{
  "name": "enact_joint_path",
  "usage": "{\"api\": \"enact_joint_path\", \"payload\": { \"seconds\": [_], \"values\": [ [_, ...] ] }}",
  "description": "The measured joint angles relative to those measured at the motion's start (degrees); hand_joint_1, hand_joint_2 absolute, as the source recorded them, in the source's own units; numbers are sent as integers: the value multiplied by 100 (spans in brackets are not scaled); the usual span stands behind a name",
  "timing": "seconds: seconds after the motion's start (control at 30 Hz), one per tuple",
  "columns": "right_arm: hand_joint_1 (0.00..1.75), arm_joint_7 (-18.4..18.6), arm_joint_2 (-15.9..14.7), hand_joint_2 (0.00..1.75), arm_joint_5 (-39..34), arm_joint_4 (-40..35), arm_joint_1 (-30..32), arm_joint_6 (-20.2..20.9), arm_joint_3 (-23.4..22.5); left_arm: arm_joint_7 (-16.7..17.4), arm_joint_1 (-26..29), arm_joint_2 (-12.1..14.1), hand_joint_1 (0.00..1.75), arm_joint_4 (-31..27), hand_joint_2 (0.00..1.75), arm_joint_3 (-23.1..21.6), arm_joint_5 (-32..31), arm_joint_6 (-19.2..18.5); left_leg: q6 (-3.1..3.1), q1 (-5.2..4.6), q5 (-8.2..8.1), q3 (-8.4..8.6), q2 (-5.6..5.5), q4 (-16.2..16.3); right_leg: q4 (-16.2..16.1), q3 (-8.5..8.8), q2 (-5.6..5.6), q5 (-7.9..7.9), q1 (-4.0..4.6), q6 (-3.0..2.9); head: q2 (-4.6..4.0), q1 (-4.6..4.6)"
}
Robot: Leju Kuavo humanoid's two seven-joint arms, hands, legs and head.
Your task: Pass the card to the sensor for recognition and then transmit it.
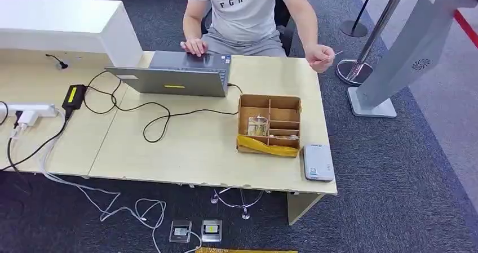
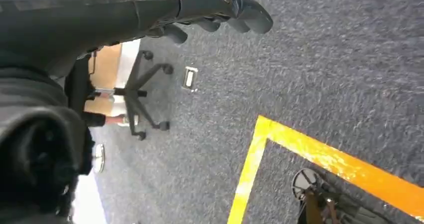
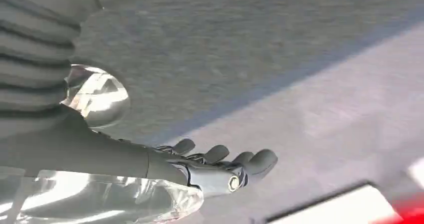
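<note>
The card (image 1: 336, 54) was in the person's hand (image 1: 319, 56), beyond the far right corner of the table (image 1: 197, 146), its long axis pointing out to my right side. My right hand (image 3: 220, 166) was nearer to it than my left hand (image 2: 220, 9). Both hung over the carpet holding nothing, fingers loosely apart, well apart from the card and from the grey sensor (image 1: 318, 162) at the near right edge.

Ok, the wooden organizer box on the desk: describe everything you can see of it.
The wooden box looks like thin plywood or cardboard, brown, open-topped and split by dividers into several compartments. It sits flat on the desk near its right end, between the laptop and the grey card reader. One compartment holds a clear, glassy item; yellow material lies along the near edge. A black cable runs up to its left side. Neither robot hand touches it.
</note>
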Motion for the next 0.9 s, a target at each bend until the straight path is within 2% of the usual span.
{"api": "enact_joint_path", "payload": {
  "seconds": [0.07, 0.13, 0.23, 0.3, 0.4, 0.5, 0.57, 0.63, 0.7, 0.8, 0.9],
  "values": [
    [0, 419, -135, 175, 528, -646, -145, 0, -445, 20, 1, -2, 0, 35, 0, 0, -57, -7, 0, 0, 6, -4, -6, 0, 1, 1, 1, 0, 0, 0, 0, 2],
    [0, 856, -231, 175, 1082, -1118, -398, 0, -666, 48, 2, 0, 0, 70, 0, 2, -112, -59, -1, -2, 8, -3, -6, 0, 1, -1, 1, 0, -2, 0, 0, -2],
    [0, 1469, -344, 175, 1642, -1851, -800, 0, -818, 52, -3, 7, 0, 129, 0, 0, -204, -177, -2, -2, 9, -4, -8, 0, 2, -1, 1, 0, -2, 1, 0, 2],
    [0, 1695, -346, 175, 1925, -2282, -1209, 15, -757, 52, -12, 13, 0, 162, 0, 0, -267, -254, -3, -3, 10, -9, -5, 0, 7, -7, 1, 1, -4, 1, 0, 4],
    [0, 2002, -329, 175, 2274, -3033, -1886, 41, -387, 48, -33, 33, 0, 195, 0, 0, -350, -350, -6, -2, 13, -8, -5, 0, 10, -13, 4, 2, -2, 1, 0, 7],
    [0, 2093, -276, 175, 2478, -3501, -2376, 90, 74, 9, -48, 39, 0, 204, 0, 0, -418, -405, -6, 4, 18, -16, -32, 0, 11, -9, -19, 1, 4, 0, 0, 9],
    [0, 2132, -168, 175, 3063, -3742, -2748, 277, 499, -68, -47, 61, 0, 208, 0, 0, -535, -496, -9, 4, 22, -34, -32, -1, 14, -22, -24, 1, 3, 0, 0, 4],
    [0, 2266, 34, 175, 3976, -3979, -3182, 718, 977, -147, -53, 114, 0, 208, 0, -7, -678, -652, -10, 9, 21, -28, -17, -2, 14, -28, -8, 2, 7, 0, 0, -7],
    [0, 2388, 257, 175, 5131, -4167, -3429, 1361, 1469, -263, -89, 186, 0, 210, 0, -22, -858, -857, -15, 20, 22, -23, -29, -2, 13, -25, -15, 1, 19, -1, 0, 4],
    [0, 2291, 552, 175, 6929, -4322, -3500, 2344, 2144, -400, -103, 280, 0, 241, 0, -55, -1074, -1089, -22, 27, 27, -28, -59, -1, 11, -25, -42, 0, 24, -4, 0, 4],
    [0, 2149, 830, 175, 7487, -4333, -3470, 2693, 2526, -426, -91, 326, 0, 258, 0, -79, -1163, -1130, -24, 28, 27, -31, -57, -1, 12, -30, -38, -1, 24, -4, 0, 4]
  ]
}}
